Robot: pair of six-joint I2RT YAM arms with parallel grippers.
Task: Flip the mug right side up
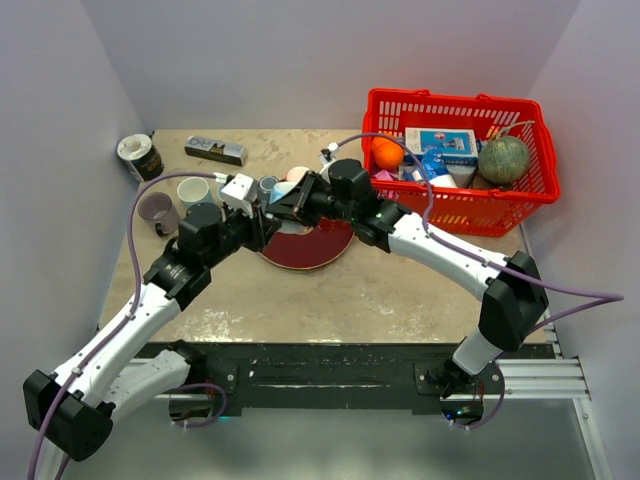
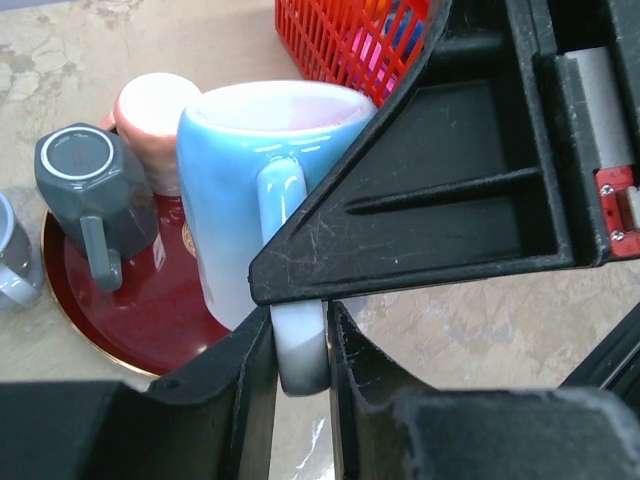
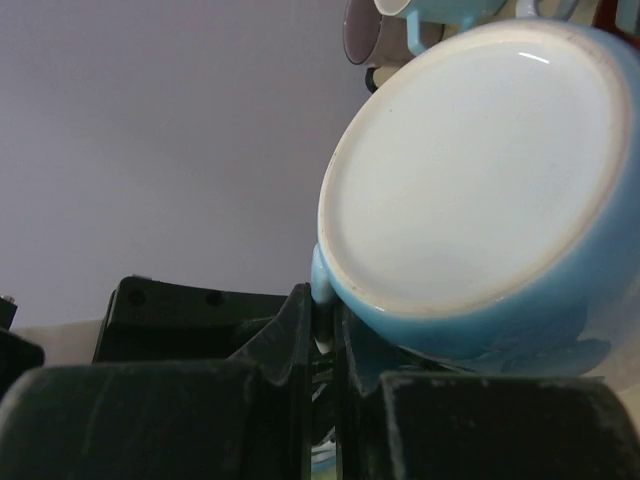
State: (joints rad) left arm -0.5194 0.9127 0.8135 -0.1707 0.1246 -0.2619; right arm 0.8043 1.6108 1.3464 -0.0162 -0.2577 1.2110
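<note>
My left gripper (image 2: 300, 385) pinched the mug (image 2: 225, 170) handle (image 2: 284, 205), right gripper (image 3: 322, 335) seemingly clamped it too, so I had to swivel gently.

Soft, even light from above fills the overhead view. The table (image 1: 330, 290) is bright, with only faint, diffuse shadows under the arms. In the left wrist view thin white glints sit on the blue mug (image 2: 232, 200) near its rim, and the left hand (image 2: 300, 360) at the bottom edge is dark and blurred. In the right wrist view the mug's pale base looks nearly washed out. The right hand (image 3: 322, 330) seems underexposed and soft, and the far cups (image 3: 362, 35) are out of focus.
</note>
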